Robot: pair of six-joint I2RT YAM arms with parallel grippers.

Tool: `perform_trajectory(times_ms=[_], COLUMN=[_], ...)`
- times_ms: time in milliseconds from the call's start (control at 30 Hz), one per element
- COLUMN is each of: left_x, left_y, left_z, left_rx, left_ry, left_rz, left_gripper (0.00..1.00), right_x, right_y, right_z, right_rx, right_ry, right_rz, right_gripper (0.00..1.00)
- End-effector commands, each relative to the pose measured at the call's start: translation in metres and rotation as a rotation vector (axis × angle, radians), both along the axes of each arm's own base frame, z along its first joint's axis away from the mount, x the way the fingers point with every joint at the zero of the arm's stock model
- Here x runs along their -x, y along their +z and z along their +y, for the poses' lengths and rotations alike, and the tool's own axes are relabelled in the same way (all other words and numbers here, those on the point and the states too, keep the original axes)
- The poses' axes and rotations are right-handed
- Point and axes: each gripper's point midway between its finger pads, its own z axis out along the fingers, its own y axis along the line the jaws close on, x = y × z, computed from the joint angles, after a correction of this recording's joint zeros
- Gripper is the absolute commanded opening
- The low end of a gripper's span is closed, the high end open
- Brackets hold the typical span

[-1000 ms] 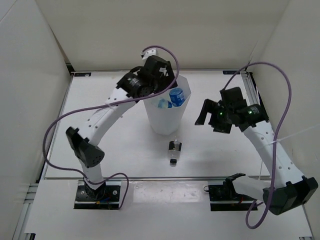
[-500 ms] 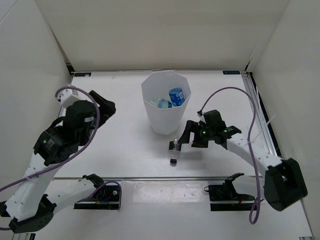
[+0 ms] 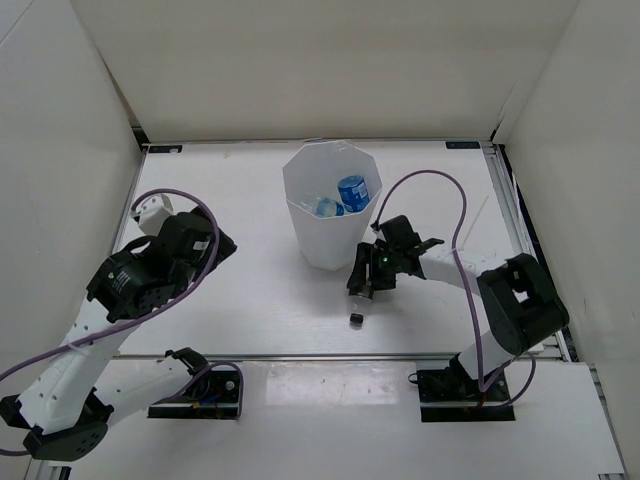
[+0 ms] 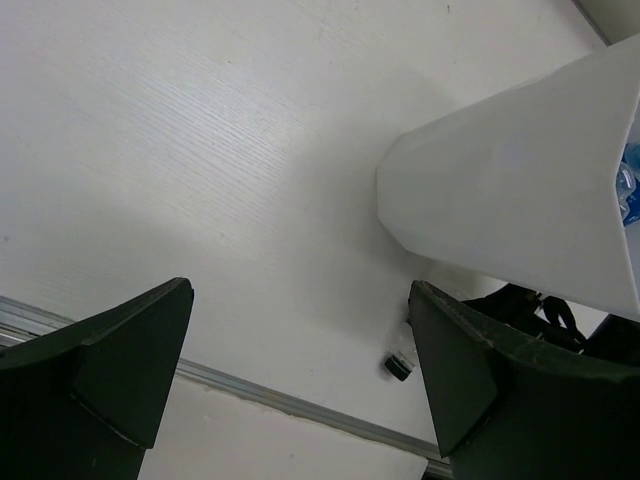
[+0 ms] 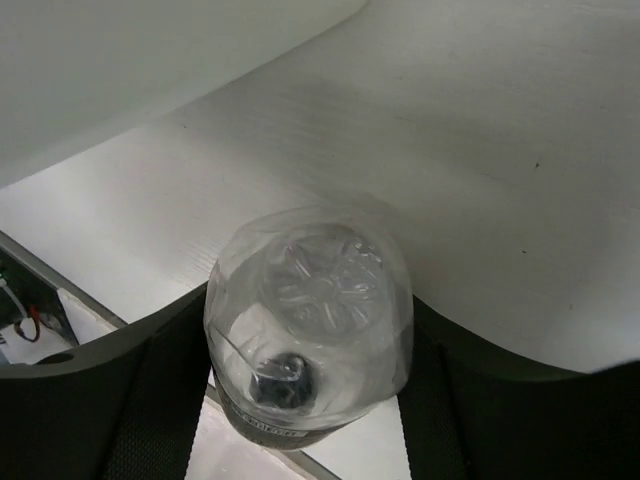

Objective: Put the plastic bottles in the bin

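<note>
**Mia:** What is the place like?

**Tom:** There is a white table [image 3: 250, 290] with white walls [image 3: 300, 70] around it. A metal rail [image 3: 300, 355] runs along the near edge.

**Mia:** What is on the table?

**Tom:** The bin [image 3: 330, 240] stands upright near the middle. Inside it are a blue-label bottle [image 3: 352, 192] and a blue can [image 3: 325, 207]. A purple cable [image 3: 432, 178] loops over the right arm.

**Mia:** Is any bottle outside the bin?

**Tom:** Yes, the black-label bottle [image 5: 310, 290]. It is just in front of the bin, with its cap toward the near edge. The right gripper [image 5: 305, 335] is clamped on it, one finger on each side. I cannot tell if the bottle touches the table.

**Mia:** And the other gripper?

**Tom:** The left gripper [image 4: 300, 300] is spread wide with nothing in it. It is well to the left of the bin.

**Mia:** What changed?

**Tom:** Half a second ago the right gripper was beside that bottle, not on it. The left arm has moved a bit nearer the front.
</note>
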Motion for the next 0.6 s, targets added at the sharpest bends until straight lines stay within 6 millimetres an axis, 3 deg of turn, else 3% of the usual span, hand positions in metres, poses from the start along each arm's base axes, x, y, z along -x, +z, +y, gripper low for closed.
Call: perform_trajectory(times_ms=[0, 67, 133, 167, 200, 233, 300, 333, 400, 433, 467, 500, 533, 567], left_x=[-0.001, -0.001, -0.003, -0.001, -0.003, -0.002, -0.006, -0.005, -0.01, -0.01, -0.01, -0.01, -0.012, -0.011], left_y=[0.0, 0.001, -0.002, -0.005, -0.009, -0.011, -0.012, -0.019, -0.023, -0.034, -0.036, -0.04, -0.042, -0.051], left_z=[-0.003, -0.003, -0.003, -0.001, -0.001, 0.0, -0.001, 0.0, -0.006, -0.009, -0.009, -0.012, -0.013, -0.014], left_rx=[-0.004, 0.004, -0.003, -0.007, -0.017, -0.009, -0.001, -0.003, 0.025, 0.018, 0.023, 0.035, 0.036, 0.024], left_ry=[-0.003, 0.004, 0.01, 0.01, 0.018, 0.026, 0.033, 0.033, 0.025, 0.017, 0.017, 0.017, 0.017, 0.012], left_rz=[0.023, 0.022, 0.02, 0.024, 0.022, 0.022, 0.001, 0.003, -0.016, 0.006, 0.001, 0.007, 0.006, 0.031], left_gripper=[1.0, 1.0, 1.0, 1.0, 1.0, 1.0, 1.0, 1.0, 1.0, 1.0, 1.0, 1.0, 1.0, 1.0], right_x=[-0.01, -0.009, -0.001, 0.002, 0.015, 0.02, 0.031, 0.038, 0.037, 0.033, 0.018, 0.009, -0.003, -0.017], right_y=[0.008, 0.018, 0.021, 0.036, 0.054, 0.052, 0.093, 0.125, 0.164, 0.191, 0.242, 0.266, 0.278, 0.33], right_z=[0.001, -0.002, -0.021, -0.024, -0.03, -0.033, -0.033, -0.036, -0.041, -0.041, -0.041, -0.04, -0.039, -0.038], right_rx=[0.024, 0.038, 0.105, 0.099, 0.091, 0.102, 0.021, -0.017, -0.049, -0.079, -0.125, -0.138, -0.112, -0.155], right_ry=[0.015, 0.016, -0.032, -0.061, -0.078, -0.088, -0.084, -0.096, -0.123, -0.134, -0.165, -0.171, -0.169, -0.193], right_rz=[-0.044, -0.05, 0.011, 0.007, 0.012, 0.042, -0.022, -0.068, -0.147, -0.215, -0.338, -0.405, -0.434, -0.551], right_gripper=[0.64, 0.52, 0.43, 0.31, 0.28, 0.28, 0.27, 0.25, 0.25, 0.24, 0.24, 0.24, 0.24, 0.24])
